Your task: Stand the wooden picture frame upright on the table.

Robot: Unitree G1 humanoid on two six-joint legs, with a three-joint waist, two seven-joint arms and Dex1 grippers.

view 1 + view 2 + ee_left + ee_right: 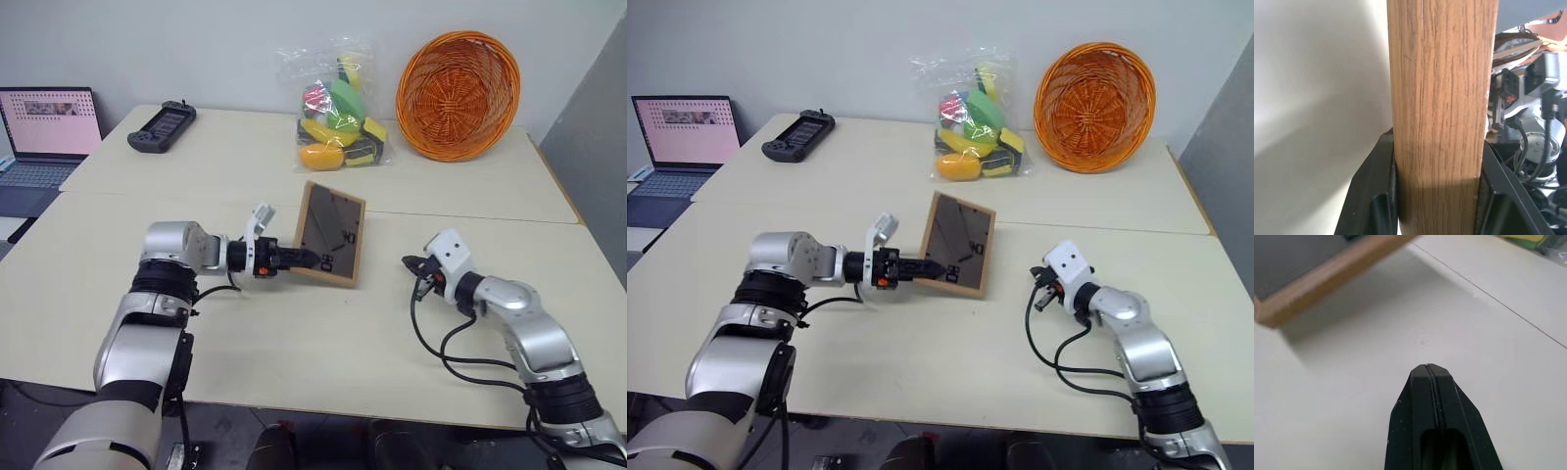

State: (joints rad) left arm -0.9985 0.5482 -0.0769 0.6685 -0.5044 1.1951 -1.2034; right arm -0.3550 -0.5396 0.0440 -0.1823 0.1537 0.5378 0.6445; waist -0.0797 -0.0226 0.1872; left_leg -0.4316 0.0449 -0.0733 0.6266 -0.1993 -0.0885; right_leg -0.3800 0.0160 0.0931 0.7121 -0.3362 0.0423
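Note:
The wooden picture frame is tilted up near the middle of the table, its dark back panel facing me. Whether its lower edge touches the table I cannot tell. My left gripper reaches in from the left and is shut on the frame's left edge. In the left wrist view the light-wood edge sits clamped between the two black fingers. My right gripper hovers low over the table to the right of the frame, shut and holding nothing. Its closed tip points toward the frame's wooden side.
An orange wicker basket leans at the back right. A clear bag of colourful toys lies beside it. A black handheld controller rests at the back left, and a laptop stands beyond the table's left edge.

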